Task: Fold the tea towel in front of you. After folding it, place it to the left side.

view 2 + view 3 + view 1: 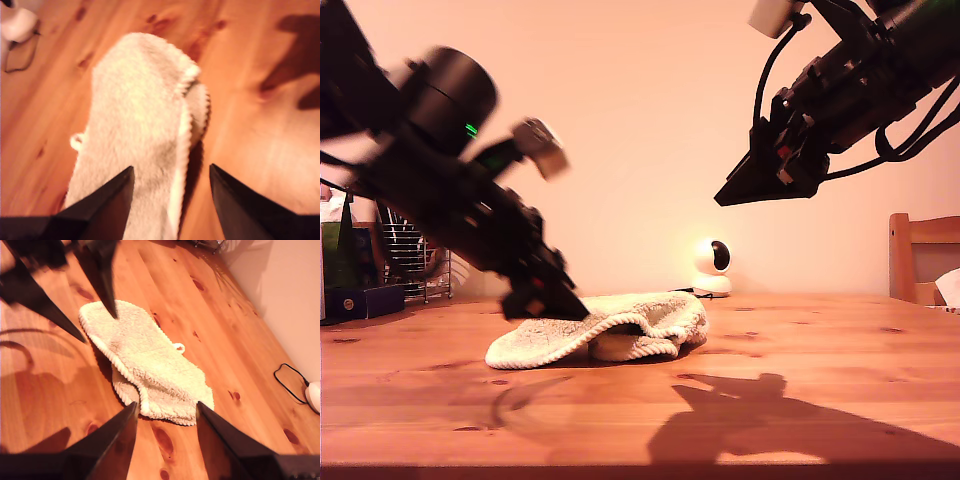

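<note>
The tea towel (620,330) lies on the wooden table (800,350), a cream fluffy cloth folded over itself into a long bundle with a corded hem. My first gripper (555,305) is low at the towel's end on the exterior view's left. It stands open in the first wrist view (171,166), with one finger over the towel (140,115) and the other over bare wood beside it. My second gripper (750,190) hangs open high at the exterior view's right, well above the towel (150,360), and holds nothing (166,404).
A small white round camera (712,265) with a black cable (287,380) stands at the table's back, just behind the towel. A wire rack (415,260) and boxes (360,300) sit at the exterior view's left. A wooden chair (920,255) stands at its right.
</note>
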